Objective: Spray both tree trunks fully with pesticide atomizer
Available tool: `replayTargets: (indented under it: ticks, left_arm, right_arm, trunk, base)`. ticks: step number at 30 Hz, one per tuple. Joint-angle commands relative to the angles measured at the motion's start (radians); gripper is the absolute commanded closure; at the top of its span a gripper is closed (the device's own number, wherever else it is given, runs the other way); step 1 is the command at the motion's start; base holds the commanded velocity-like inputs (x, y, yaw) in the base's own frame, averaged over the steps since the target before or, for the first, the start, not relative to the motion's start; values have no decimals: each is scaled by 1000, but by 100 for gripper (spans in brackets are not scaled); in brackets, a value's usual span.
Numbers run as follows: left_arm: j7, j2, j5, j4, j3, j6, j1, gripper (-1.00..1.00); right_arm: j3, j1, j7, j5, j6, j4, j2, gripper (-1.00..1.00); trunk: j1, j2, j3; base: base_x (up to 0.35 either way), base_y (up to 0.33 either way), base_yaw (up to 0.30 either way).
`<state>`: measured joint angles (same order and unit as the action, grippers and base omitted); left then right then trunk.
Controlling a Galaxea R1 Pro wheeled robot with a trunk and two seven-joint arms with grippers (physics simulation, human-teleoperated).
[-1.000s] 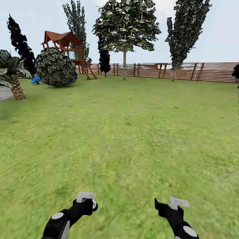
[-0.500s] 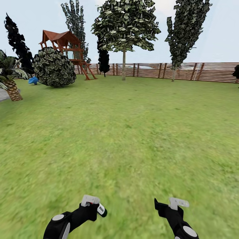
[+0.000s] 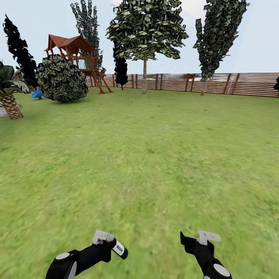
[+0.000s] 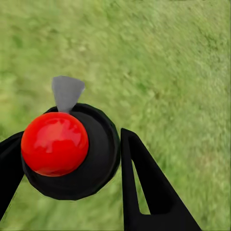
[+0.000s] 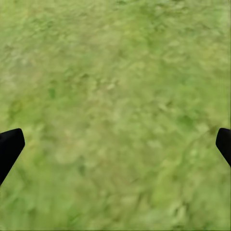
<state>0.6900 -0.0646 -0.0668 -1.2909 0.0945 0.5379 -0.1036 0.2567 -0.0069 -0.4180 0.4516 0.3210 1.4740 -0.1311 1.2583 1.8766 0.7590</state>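
Observation:
My left gripper (image 3: 111, 244) is low at the bottom of the head view, shut on the pesticide atomizer (image 3: 119, 249), a slim dark bottle with a pale label that sticks out to the right. In the left wrist view the atomizer (image 4: 98, 161) shows end-on as a dark round body with a red cap, held between the black fingers (image 4: 144, 187). My right gripper (image 3: 197, 235) hovers open over the grass, and its fingertips (image 5: 9, 149) stand wide apart with only lawn between them. Two tall trees (image 3: 145, 27) (image 3: 217, 35) stand far ahead by the fence.
Green lawn stretches ahead to a slatted wooden fence (image 3: 240, 83). At the far left are a wooden playhouse (image 3: 75, 48), a round bush (image 3: 62, 79), a blue slide (image 3: 37, 93) and a palm (image 3: 9, 97).
The view has drifted slightly, so the far-left things sit further left. My left gripper has turned, and the atomizer now points out to the right. The right arm is unchanged.

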Motion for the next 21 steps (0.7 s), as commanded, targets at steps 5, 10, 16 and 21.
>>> replayTargets:
  ticks: [5, 10, 16, 21]
  left_arm:
    - [7, 0, -9, 4, 6, 4, -1, 100]
    - [0, 15, -13, 8, 6, -2, -1, 100]
    - [-2, 17, -14, 8, 5, -7, -1, 100]
    - [-3, 16, -14, 9, 5, -7, 0, 100]
  right_arm:
    - [3, -1, -9, 7, 3, 2, 1, -100]
    - [6, -1, -10, 7, 4, 2, 6, -100]
    - [5, -1, -10, 6, 4, 2, 4, -100]
    - [5, -1, -10, 6, 4, 2, 2, -100]
  trunk:
    - [1, 0, 1]
    - [1, 0, 1]
    - [1, 0, 1]
    - [1, 0, 1]
  base:
    - [342, 0, 0]
    - [342, 0, 0]
    - [342, 0, 0]
    - [342, 0, 0]
